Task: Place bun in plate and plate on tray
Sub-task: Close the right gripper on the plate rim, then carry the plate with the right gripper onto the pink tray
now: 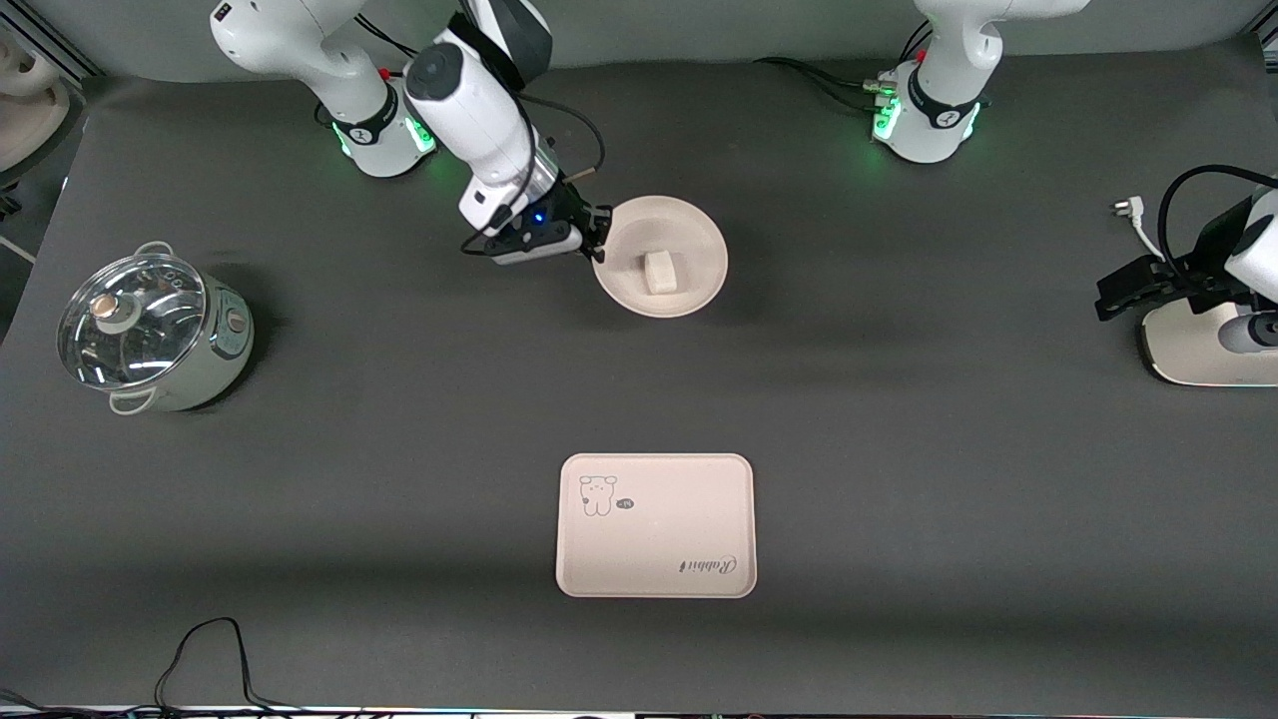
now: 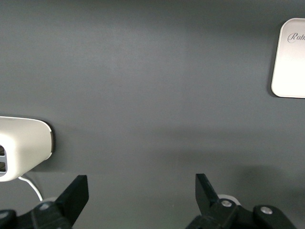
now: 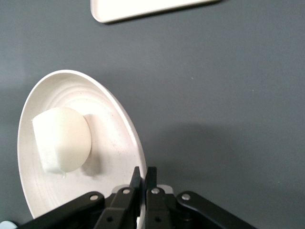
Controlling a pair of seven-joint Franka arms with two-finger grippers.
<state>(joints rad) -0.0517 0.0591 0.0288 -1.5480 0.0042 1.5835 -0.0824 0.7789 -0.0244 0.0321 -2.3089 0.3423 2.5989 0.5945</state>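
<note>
At the plate's (image 1: 699,235) rim, my right tool (image 1: 597,243) is pinched thin on the edge with the bun (image 1: 661,272) already inside, so next I judge a level carry to the tray (image 1: 655,526) nearer the camera, while my left tool (image 2: 142,195) waits spread and empty over the table (image 1: 899,419).

Legible marking is confined to one item. The tray (image 1: 656,525) carries the script word "Rabbit" near one corner, printed upside down as the front view shows it. The left wrist view shows only its first letters, "Rab", at the frame edge. A bear drawing (image 1: 597,494) stands at the diagonally opposed corner, with a small dark tag beside it; the tag's characters are too small to read.
</note>
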